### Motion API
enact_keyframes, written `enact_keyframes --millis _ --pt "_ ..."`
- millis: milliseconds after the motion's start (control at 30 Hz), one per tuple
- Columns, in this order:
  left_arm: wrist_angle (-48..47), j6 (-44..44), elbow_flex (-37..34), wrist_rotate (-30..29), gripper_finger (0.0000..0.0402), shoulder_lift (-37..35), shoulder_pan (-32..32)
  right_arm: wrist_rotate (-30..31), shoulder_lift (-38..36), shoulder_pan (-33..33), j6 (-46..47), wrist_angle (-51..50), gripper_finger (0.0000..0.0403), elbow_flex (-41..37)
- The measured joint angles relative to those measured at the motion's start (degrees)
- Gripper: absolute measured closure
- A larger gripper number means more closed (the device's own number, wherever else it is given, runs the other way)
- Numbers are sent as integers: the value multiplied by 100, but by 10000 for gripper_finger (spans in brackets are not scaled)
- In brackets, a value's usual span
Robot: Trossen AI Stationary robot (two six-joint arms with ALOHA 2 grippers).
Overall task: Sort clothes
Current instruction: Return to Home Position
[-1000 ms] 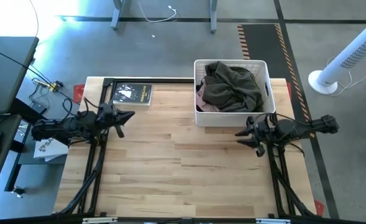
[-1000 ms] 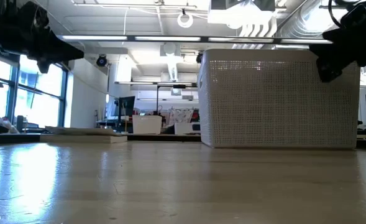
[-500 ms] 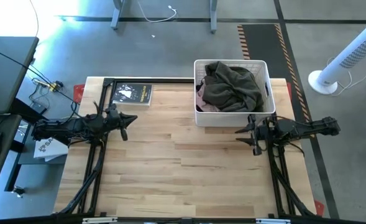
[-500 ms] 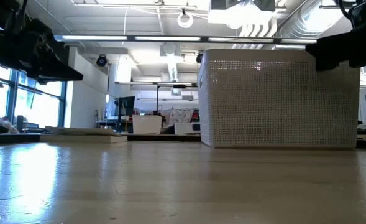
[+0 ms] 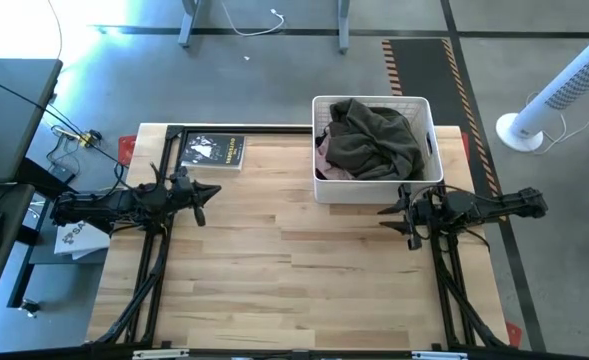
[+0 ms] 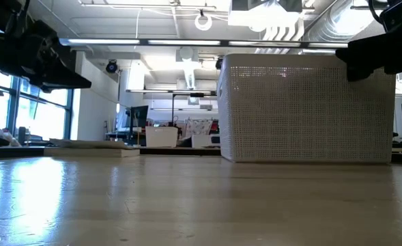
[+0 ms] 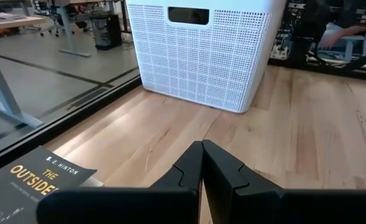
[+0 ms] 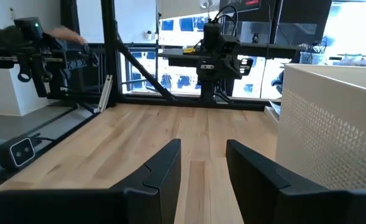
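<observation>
The clothes lie heaped in the white lattice basket [image 5: 374, 190] at the table's far right. A dark olive-brown garment [image 5: 376, 136] lies on top, and a pale pink one [image 5: 326, 160] shows at the basket's left side. The other garments are hidden. My left gripper [image 5: 212, 190] hovers over the table's left part, shut and empty; its fingertips meet in the left wrist view [image 7: 201, 146]. My right gripper [image 5: 384, 213] hovers just near of the basket, open and empty, its fingers apart in the right wrist view [image 8: 202, 149].
A dark flat book [image 5: 212, 151] lies at the table's far left edge and also shows in the left wrist view [image 7: 33, 180]. The basket's wall [image 8: 332, 124] stands close beside my right gripper. Bare wood [image 5: 294, 260] spreads between the arms. A white fan [image 5: 564, 90] stands on the floor.
Both grippers turned about their wrists early in the last second and have kept still since. My left gripper sank a little toward the table. My right gripper tipped up to level beside the basket. The clothes have not moved.
</observation>
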Motion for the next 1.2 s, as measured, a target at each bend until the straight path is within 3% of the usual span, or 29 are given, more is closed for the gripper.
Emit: enact_keyframes --millis 500,933,1033,1133,1200 --pt "179 -4 -17 43 394 -74 -32 0 -72 0 -13 144 279 -57" --pt "245 -2 -38 42 394 -74 354 0 -76 0 -11 157 279 -57" --pt "873 -1 -164 42 394 -74 354 0 -76 0 -11 160 279 -57" --pt "2194 -26 -551 52 394 -76 354 0 -76 0 -11 163 279 -57" --pt "2355 -99 -551 41 394 -73 349 0 -76 0 -9 167 279 -57"
